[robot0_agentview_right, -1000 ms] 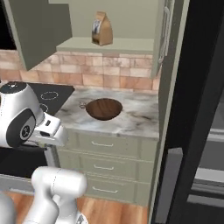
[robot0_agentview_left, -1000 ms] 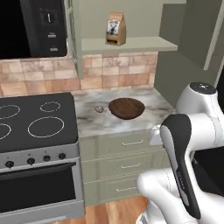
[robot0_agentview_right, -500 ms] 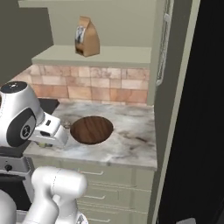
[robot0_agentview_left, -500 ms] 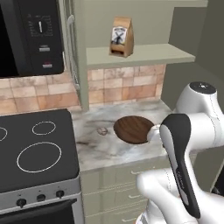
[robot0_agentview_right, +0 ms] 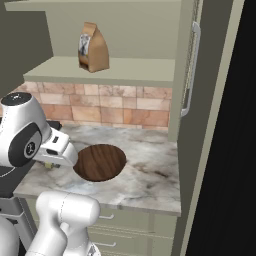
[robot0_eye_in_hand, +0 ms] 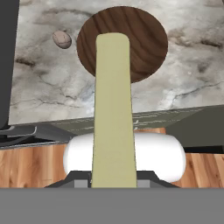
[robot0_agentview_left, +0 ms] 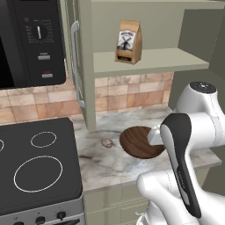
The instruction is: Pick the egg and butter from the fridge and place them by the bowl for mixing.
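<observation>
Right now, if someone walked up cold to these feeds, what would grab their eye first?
In the hand view, the pale yellow butter sticks straight out of the shut gripper, its far end over the dark wooden bowl. The small egg already lies on the marble counter just left of the bowl, apart from it. Above, a brown paper bag stands alone on the open shelf.

The marble counter (robot0_agentview_left: pixel 114 165) bears the bowl (robot0_agentview_left: pixel 139 142) and egg (robot0_agentview_left: pixel 106 143).
</observation>
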Robot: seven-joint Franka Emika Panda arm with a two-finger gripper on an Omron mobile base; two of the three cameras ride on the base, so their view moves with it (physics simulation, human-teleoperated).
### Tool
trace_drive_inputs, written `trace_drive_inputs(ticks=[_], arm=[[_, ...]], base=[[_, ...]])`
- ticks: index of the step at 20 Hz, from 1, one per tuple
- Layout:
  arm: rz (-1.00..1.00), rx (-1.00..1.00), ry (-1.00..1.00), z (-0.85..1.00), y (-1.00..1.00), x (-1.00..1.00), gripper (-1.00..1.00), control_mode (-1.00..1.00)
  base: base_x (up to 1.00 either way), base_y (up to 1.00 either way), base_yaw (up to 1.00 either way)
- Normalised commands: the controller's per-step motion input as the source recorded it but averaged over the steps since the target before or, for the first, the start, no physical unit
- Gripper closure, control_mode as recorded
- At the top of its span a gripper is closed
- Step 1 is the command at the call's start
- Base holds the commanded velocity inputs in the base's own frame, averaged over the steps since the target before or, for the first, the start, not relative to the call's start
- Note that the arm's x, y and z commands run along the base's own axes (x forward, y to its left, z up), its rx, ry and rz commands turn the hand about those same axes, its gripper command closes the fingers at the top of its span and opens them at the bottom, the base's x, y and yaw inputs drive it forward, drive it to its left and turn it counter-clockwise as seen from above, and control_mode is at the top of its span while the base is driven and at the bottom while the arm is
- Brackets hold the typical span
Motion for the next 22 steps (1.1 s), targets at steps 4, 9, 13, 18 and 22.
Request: trace_drive_inputs(ticks=[4, 9, 13, 18, 22], arm=[[0.00, 0.00, 0.00, 0.00, 0.00, 0.00, 1.00, 1.00], [0.00, 0.00, 0.00, 0.00, 0.00, 0.00, 1.00, 1.00], [-0.04, 0.01, -0.06, 0.01, -0.03, -0.01, 1.00, -1.00], [-0.30, 0.15, -0.19, 0.04, -0.31, -0.01, 1.00, -1.00], [-0.42, 0.11, -0.10, 0.06, -0.30, 0.01, 1.00, -1.00]], base=[[0.00, 0.00, 0.00], [0.00, 0.00, 0.00], [-0.05, -0.03, -0.01], [0.00, 0.00, 0.00], [0.00, 0.00, 0.00]])
